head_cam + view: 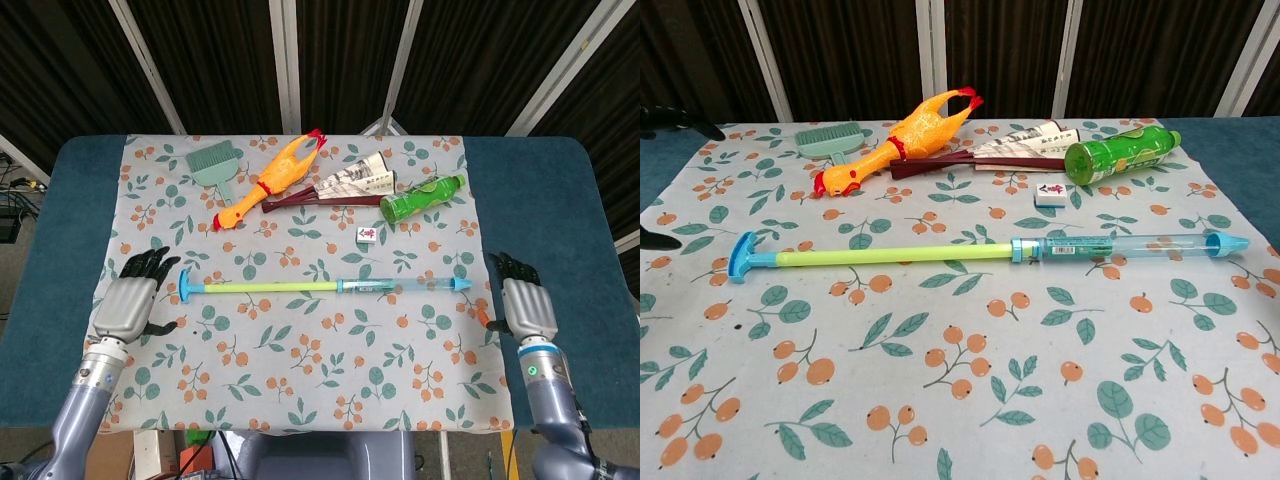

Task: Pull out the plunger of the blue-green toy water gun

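The blue-green toy water gun (400,285) (1120,244) lies flat across the floral cloth. Its yellow-green plunger rod (265,287) (895,256) stands drawn far out to the left and ends in a blue handle (186,285) (742,258). My left hand (128,300) hovers open to the left of that handle, apart from it. My right hand (528,305) is open to the right of the gun's tip (466,284), not touching it. In the chest view only dark fingertips (652,238) show at the left edge.
At the back of the cloth lie a teal brush (212,165), an orange rubber chicken (272,180), a folded fan (335,185) and a green bottle (421,196). A small white tile (367,235) sits just behind the gun's barrel. Dark blue table (560,190) flanks the cloth.
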Controlling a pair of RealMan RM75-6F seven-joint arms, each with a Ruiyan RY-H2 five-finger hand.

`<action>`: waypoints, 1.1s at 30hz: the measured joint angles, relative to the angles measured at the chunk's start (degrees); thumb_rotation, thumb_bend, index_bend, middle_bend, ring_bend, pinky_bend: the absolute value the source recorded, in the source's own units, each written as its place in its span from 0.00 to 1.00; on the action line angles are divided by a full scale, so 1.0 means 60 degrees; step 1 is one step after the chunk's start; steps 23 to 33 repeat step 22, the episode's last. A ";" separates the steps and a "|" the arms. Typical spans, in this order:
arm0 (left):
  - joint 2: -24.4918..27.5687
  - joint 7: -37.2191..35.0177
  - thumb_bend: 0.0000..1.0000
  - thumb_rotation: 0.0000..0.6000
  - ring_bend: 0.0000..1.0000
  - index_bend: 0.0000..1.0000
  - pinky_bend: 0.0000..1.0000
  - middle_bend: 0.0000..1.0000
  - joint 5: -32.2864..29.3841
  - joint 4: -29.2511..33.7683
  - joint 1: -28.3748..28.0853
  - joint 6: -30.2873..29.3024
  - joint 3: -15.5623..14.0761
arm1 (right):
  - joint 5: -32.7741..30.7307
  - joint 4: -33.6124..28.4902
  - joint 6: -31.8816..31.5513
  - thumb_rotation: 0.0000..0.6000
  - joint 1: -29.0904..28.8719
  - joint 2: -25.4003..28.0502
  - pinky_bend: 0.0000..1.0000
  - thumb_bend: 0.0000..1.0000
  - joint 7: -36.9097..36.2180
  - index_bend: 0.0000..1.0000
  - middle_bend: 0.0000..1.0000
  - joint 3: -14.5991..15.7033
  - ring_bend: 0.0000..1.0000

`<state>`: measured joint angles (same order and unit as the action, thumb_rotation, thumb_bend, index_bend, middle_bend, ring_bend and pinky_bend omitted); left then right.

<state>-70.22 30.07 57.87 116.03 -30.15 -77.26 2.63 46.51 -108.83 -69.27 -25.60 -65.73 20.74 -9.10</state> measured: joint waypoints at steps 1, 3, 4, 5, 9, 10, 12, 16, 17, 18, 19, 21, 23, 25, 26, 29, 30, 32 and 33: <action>0.0145 -0.0326 0.18 1.00 0.00 0.11 0.06 0.01 0.0546 -0.0025 0.0214 -0.0110 -0.0186 | 0.0392 -0.0129 -0.0070 1.00 0.0225 0.0217 0.00 0.32 -0.0294 0.00 0.00 0.0131 0.00; 0.0374 -0.0861 0.17 1.00 0.00 0.08 0.06 0.00 0.1412 -0.0096 0.0585 -0.0323 -0.0519 | 0.1048 -0.0302 -0.0202 1.00 0.0592 0.0543 0.00 0.28 -0.0813 0.00 0.00 0.0344 0.00; 0.0531 -0.1255 0.16 1.00 0.00 0.06 0.05 0.00 0.2001 -0.0168 0.0858 -0.0490 -0.0767 | 0.1528 -0.0387 -0.0306 1.00 0.0844 0.0750 0.00 0.26 -0.1185 0.00 0.00 0.0499 0.00; 0.0651 -0.1572 0.16 1.00 0.00 0.04 0.05 0.00 0.2440 -0.0238 0.1077 -0.0632 -0.0965 | 0.1908 -0.0434 -0.0401 1.00 0.1036 0.0898 0.00 0.26 -0.1456 0.00 0.00 0.0624 0.00; 0.1121 -0.2947 0.15 1.00 0.00 0.01 0.04 0.00 0.4233 -0.0805 0.2087 -0.1442 -0.1802 | 0.3731 -0.0446 -0.0994 1.00 0.1865 0.1412 0.00 0.26 -0.2387 0.00 0.00 0.1228 0.00; 0.1244 -0.3361 0.15 1.00 0.00 0.00 0.03 0.00 0.4704 -0.1077 0.2434 -0.1738 -0.2045 | 0.4323 -0.0383 -0.1272 1.00 0.2144 0.1520 0.00 0.26 -0.2576 0.00 0.00 0.1433 0.00; 0.1404 -0.3959 0.15 1.00 0.00 0.00 0.02 0.00 0.5213 -0.1465 0.2928 -0.2115 -0.2353 | 0.5193 -0.0196 -0.1796 1.00 0.2599 0.1626 0.00 0.26 -0.2799 0.00 0.00 0.1745 0.00; 0.1676 -0.5002 0.15 1.00 0.00 0.00 0.02 0.00 0.5736 -0.2445 0.3717 -0.2748 -0.2803 | 0.6722 0.0795 -0.3126 1.00 0.3608 0.1663 0.00 0.26 -0.3168 0.00 0.00 0.2376 0.00; 0.1700 -0.5133 0.15 1.00 0.00 0.00 0.02 0.00 0.5806 -0.2676 0.3817 -0.2891 -0.2831 | 0.6882 0.1044 -0.3339 1.00 0.3807 0.1652 0.00 0.26 -0.3290 0.00 0.00 0.2466 0.00; 0.1708 -0.5257 0.15 1.00 0.00 0.00 0.02 0.00 0.5870 -0.2908 0.3923 -0.3057 -0.2836 | 0.6995 0.1259 -0.3511 1.00 0.3989 0.1638 0.00 0.26 -0.3445 0.00 0.00 0.2528 0.00; 0.1702 -0.5409 0.15 1.00 0.00 0.00 0.02 0.00 0.5950 -0.3213 0.4066 -0.3299 -0.2817 | 0.7110 0.1460 -0.3702 1.00 0.4164 0.1618 0.00 0.26 -0.3672 0.00 0.00 0.2581 0.00; 0.1675 -0.5579 0.15 1.00 0.00 0.00 0.01 0.00 0.6032 -0.3627 0.4286 -0.3619 -0.2755 | 0.7235 0.1654 -0.3868 1.00 0.4308 0.1588 0.00 0.26 -0.3938 0.00 0.00 0.2630 0.00; 0.1653 -0.5663 0.15 1.00 0.00 0.00 0.01 0.00 0.6058 -0.3852 0.4445 -0.3761 -0.2704 | 0.7293 0.1761 -0.3904 1.00 0.4370 0.1569 0.00 0.26 -0.4016 0.00 0.00 0.2643 0.00; 0.1653 -0.5663 0.15 1.00 0.00 0.00 0.01 0.00 0.6058 -0.3852 0.4445 -0.3761 -0.2704 | 0.7293 0.1761 -0.3904 1.00 0.4370 0.1569 0.00 0.26 -0.4016 0.00 0.00 0.2643 0.00; 0.1653 -0.5663 0.15 1.00 0.00 0.00 0.01 0.00 0.6058 -0.3852 0.4445 -0.3761 -0.2704 | 0.7293 0.1761 -0.3904 1.00 0.4370 0.1569 0.00 0.26 -0.4016 0.00 0.00 0.2643 0.00; 0.1653 -0.5663 0.15 1.00 0.00 0.00 0.01 0.00 0.6058 -0.3852 0.4445 -0.3761 -0.2704 | 0.7293 0.1761 -0.3904 1.00 0.4370 0.1569 0.00 0.26 -0.4016 0.00 0.00 0.2643 0.00; 0.1653 -0.5663 0.15 1.00 0.00 0.00 0.01 0.00 0.6058 -0.3852 0.4445 -0.3761 -0.2704 | 0.7293 0.1761 -0.3904 1.00 0.4370 0.1569 0.00 0.26 -0.4016 0.00 0.00 0.2643 0.00; 0.1653 -0.5663 0.15 1.00 0.00 0.00 0.01 0.00 0.6058 -0.3852 0.4445 -0.3761 -0.2704 | 0.7293 0.1761 -0.3904 1.00 0.4370 0.1569 0.00 0.26 -0.4016 0.00 0.00 0.2643 0.00; 0.1653 -0.5663 0.15 1.00 0.00 0.00 0.01 0.00 0.6058 -0.3852 0.4445 -0.3761 -0.2704 | 0.7293 0.1761 -0.3904 1.00 0.4370 0.1569 0.00 0.26 -0.4016 0.00 0.00 0.2643 0.00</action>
